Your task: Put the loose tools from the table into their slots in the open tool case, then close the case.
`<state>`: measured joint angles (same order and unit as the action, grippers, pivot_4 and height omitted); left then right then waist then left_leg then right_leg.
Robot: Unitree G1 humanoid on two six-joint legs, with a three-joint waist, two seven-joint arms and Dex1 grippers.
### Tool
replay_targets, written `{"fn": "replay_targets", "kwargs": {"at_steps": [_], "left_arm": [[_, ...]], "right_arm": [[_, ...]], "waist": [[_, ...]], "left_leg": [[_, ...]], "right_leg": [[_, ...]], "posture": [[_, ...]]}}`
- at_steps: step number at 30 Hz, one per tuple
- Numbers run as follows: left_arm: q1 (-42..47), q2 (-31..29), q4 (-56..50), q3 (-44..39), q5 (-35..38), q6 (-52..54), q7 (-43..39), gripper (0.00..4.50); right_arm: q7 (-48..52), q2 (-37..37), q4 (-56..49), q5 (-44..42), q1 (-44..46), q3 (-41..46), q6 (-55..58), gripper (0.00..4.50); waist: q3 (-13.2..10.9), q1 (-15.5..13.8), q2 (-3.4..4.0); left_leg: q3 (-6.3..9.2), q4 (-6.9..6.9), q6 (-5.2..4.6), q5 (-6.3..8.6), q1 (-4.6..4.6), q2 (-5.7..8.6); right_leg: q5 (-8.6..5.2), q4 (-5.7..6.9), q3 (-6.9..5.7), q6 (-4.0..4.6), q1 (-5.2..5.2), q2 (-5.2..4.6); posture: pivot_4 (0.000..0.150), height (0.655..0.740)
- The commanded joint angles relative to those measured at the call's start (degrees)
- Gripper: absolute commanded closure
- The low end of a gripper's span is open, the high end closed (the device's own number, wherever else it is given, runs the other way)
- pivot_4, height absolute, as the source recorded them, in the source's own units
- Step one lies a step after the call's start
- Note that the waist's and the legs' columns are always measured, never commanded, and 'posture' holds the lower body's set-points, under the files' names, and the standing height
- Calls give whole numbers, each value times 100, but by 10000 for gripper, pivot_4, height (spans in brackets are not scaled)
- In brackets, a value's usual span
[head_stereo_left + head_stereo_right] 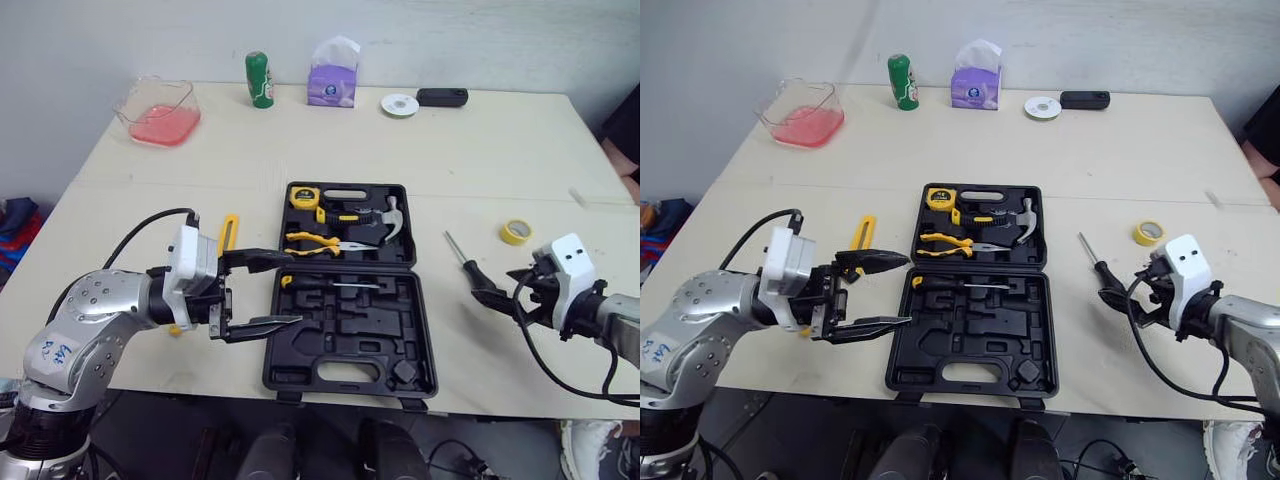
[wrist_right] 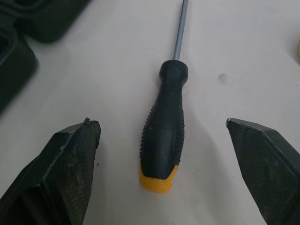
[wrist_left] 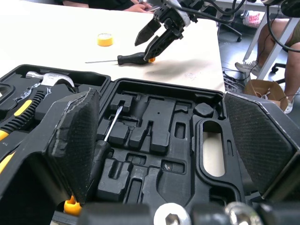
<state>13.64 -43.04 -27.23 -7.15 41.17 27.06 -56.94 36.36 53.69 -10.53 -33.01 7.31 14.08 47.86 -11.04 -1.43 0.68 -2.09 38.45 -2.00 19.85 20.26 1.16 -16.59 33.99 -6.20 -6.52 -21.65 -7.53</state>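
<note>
Wide-open right gripper (image 3: 143,51) is bracketing the loose screwdriver (image 2: 164,117)
Its handle is lying between the fingers (image 2: 70,164), shaft pointing straight away; the tool case (image 1: 350,335) is sitting to the robot's left

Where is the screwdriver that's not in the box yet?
The loose screwdriver lies on the table, right of the open tool case, just ahead of the open right gripper, near the yellow tape roll.
</note>
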Motion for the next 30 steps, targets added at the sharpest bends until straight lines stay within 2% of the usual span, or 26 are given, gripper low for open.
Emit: {"fn": "replay_targets", "kwargs": {"at_steps": [1, 9, 12, 17, 18, 21, 23, 24, 30], "left_arm": [[-2, -19, -180, -73, 8, -90, -6, 743], [-112, 12, -196, -196, -78, -225, 52, 743], [-97, 28, -178, -187, -146, -293, 82, 0], [-56, 23, -186, -187, -75, -260, 121, 0], [-39, 59, -174, -209, -89, -312, 154, 0], [12, 103, -172, -294, 72, -274, 183, 0], [71, 99, -182, -334, 173, -277, 109, 0], [75, 86, -165, -341, 161, -332, 35, 0], [129, -52, 41, -343, -73, -576, -259, 0]], "right_arm": [[-77, 15, 174, 219, 394, -162, 142, 0], [235, -56, 346, 342, 412, -435, 159, 0], [186, -139, 334, 322, 333, -344, 224, 8582], [175, -153, 368, 395, 320, -304, 172, 33400], [157, -176, 371, 436, 314, -281, 89, 34993], [102, -243, 355, 593, 269, -218, -249, 34993], [22, -268, 512, 1457, 322, -311, -2242, 34994], [157, -298, 552, 1589, 361, -330, -2755, 34994], [1345, -113, 668, 1476, 714, -582, -3533, 34994]], "waist": [[0, 19, 0], [0, -1, 0], [0, 0, 0], [0, 1, 0], [0, 1, 0], [0, 1, 0], [0, 7, 0], [-1, 10, 3], [-3, 17, 4]], "left_leg": [[-1, 2, 0, 0, 1, 0], [2, 6, 0, 0, 5, -2], [1, 11, 0, 0, 4, -2], [2, 12, 1, 1, 4, -3], [2, 12, 1, 1, 4, -3], [1, 12, 1, 1, 4, -3], [1, 15, 1, 1, 4, -3], [-1, 16, 1, 1, 4, 0], [-7, 15, 4, 2, 2, -8]], "right_leg": [[0, 0, 2, 0, -1, 0], [0, -3, -2, 0, -1, 1], [0, 0, -2, 0, 2, 1], [0, 1, -2, 0, 2, 1], [0, 1, -2, 0, 2, 2], [0, 1, -1, 0, 2, 1], [1, 1, -1, -1, 2, 1], [1, 2, 0, -1, 0, 2], [1, 5, -2, -2, -3, 14]], "posture": [[1500, 7400], [1500, 7400], [1500, 7400], [1500, 7400], [1500, 7400], [1500, 7400], [1500, 7400], [1500, 7400], [1500, 7400]]}}
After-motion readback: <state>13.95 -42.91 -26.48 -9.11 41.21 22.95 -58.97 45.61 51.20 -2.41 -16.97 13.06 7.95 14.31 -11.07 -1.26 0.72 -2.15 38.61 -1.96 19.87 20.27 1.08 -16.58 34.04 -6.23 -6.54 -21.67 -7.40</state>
